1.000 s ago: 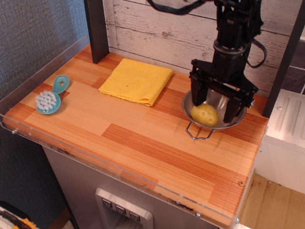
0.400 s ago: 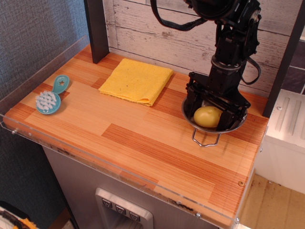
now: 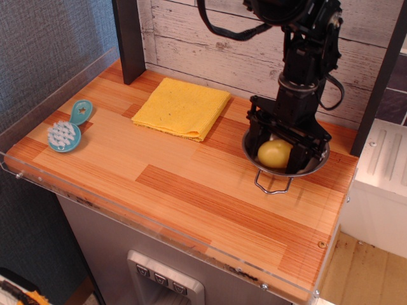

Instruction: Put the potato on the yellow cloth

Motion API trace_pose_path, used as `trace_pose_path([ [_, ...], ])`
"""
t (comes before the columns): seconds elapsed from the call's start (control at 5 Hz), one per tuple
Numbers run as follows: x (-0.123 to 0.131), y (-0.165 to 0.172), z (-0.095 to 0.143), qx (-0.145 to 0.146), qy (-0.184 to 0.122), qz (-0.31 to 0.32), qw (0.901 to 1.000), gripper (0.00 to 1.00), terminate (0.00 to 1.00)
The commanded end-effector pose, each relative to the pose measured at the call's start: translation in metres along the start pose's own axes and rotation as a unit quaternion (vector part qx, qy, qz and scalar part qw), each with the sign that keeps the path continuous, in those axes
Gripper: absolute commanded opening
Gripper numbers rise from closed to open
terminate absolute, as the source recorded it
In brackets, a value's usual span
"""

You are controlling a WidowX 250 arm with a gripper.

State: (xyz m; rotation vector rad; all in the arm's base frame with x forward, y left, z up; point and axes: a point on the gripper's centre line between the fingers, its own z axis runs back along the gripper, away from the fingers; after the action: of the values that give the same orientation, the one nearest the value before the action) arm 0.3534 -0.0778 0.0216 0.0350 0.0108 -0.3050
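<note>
Potato [image 3: 275, 153], the single pale-yellow one on your table, lies inside the one steel bowl [image 3: 316, 166] at the right side of the wooden tabletop [image 3: 191, 184], with the bowl's wire handle [image 3: 272, 185] pointing toward the front edge. Your one black gripper [image 3: 277, 151] reaches down into that bowl, its two fingers [image 3: 254, 136] standing on either side of the potato and close against it; you cannot tell from this angle whether they are pinching it or just flanking it, nor whether the potato has left the bowl's floor. Over at the left front, well apart from the bowl, you have one teal brush [image 3: 67, 129] lying flat, white bristles up. Farther back, between brush and bowl and nearer the rear wall, lies your one yellow cloth [image 3: 182, 107], folded square and flat on the wood with nothing on top of it. Behind it all you see the white plank wall [image 3: 216, 38] and one dark upright post [image 3: 130, 39] at the back left corner, with the arm's black cabling looping above the gripper.
</note>
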Motion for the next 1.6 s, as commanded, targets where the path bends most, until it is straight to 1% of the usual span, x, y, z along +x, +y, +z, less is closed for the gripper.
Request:
trace_pose_path([
  [0.0, -0.015, 0.055, 0.091, 0.025, -0.107, 0.045, 0.9930, 0.00, 0.00],
  [0.2, -0.032, 0.101, 0.091, 0.032, -0.094, 0.080, 0.9918, 0.00, 0.00],
  [0.4, -0.042, 0.133, 0.079, 0.031, -0.076, 0.097, 0.9919, 0.00, 0.00],
  [0.6, -0.040, 0.145, 0.071, 0.034, -0.069, 0.110, 0.9909, 0.00, 0.00],
  [0.8, -0.033, 0.150, 0.068, 0.037, -0.068, 0.114, 0.9905, 0.00, 0.00],
  [1.0, -0.026, 0.153, 0.058, 0.041, -0.059, 0.112, 0.9911, 0.00, 0.00],
  [1.2, -0.022, 0.156, 0.053, 0.045, -0.053, 0.112, 0.9913, 0.00, 0.00],
  [1.4, -0.023, 0.163, 0.050, 0.045, -0.047, 0.119, 0.9907, 0.00, 0.00],
])
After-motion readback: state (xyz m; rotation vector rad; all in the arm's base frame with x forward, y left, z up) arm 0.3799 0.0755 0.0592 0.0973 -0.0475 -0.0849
